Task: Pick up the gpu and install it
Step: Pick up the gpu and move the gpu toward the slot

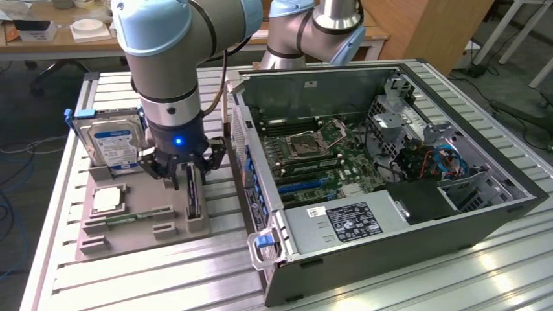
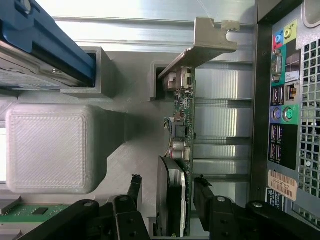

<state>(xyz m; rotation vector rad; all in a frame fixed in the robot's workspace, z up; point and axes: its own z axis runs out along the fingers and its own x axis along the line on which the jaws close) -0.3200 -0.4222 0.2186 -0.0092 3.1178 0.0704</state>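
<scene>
Biggest first: slotted aluminium table under everything, running edge to edge in the exterior view. On it, filling the right half of that frame, an open PC case lying on its side. Motherboard facing up, power supply with a label near the lower middle. Rear port panel of the case also caught by the wrist camera, just beside the card.

Then the arm, coming down from the upper left of the exterior view, blue light glowing near the wrist. Below it, lower left, a grey printed holder resting on the table, close beside the case.

Standing upright in the holder at the exterior view's left: hard drive with a blue-white label.

Now the gpu: parked on edge in its slot on the holder's side nearest the case, left of centre in the exterior view. Silvery bracket at the end away from the gripper. Seated in the holder, not in the case.

Gripper right down over it, jaws spread and straddling the card, one finger on each face. Sliver of gap on one side, so no firm pinch visible.

Smallest bits: CPU chip lying flat on the holder, and a narrow green RAM stick just below it in the frame.
</scene>
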